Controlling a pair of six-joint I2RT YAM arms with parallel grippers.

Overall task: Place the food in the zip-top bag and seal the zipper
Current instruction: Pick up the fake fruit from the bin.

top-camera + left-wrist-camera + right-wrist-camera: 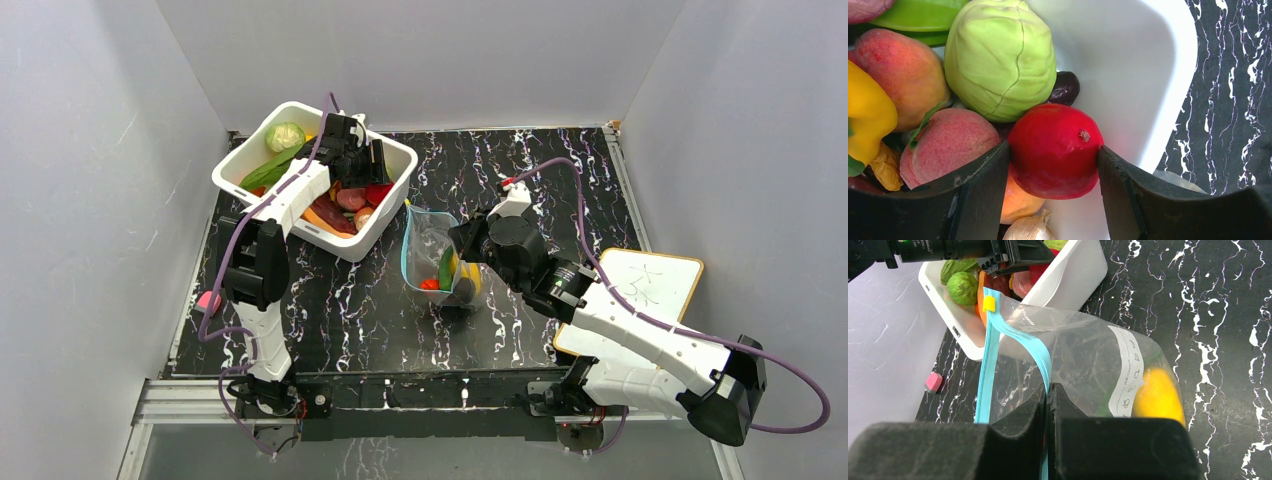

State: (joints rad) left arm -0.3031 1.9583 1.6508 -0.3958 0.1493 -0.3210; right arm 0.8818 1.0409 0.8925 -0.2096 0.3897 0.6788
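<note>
My left gripper (pixel 1053 160) is inside the white tub (pixel 395 165) and is shut on a round red fruit (pixel 1054 156), one jaw on each side of it. Around it lie a green cabbage (pixel 1000 57), peach-coloured fruits (pixel 945 145), a yellow pepper (pixel 868 112) and a garlic bulb (pixel 1030 227). My right gripper (pixel 1047 390) is shut on the light-blue zipper strip (pixel 1035 352) of the clear zip-top bag (pixel 1088 360) and holds its mouth open. The bag (pixel 432 250) stands mid-table with a yellow piece (pixel 1158 395), a green piece and a red piece (pixel 428 284) inside.
The tub stands at the back left, full of toy food. A small pink block (pixel 209 301) lies by the left table edge, also in the right wrist view (pixel 933 382). A white board (pixel 650 285) lies at the right. Grey walls enclose the table.
</note>
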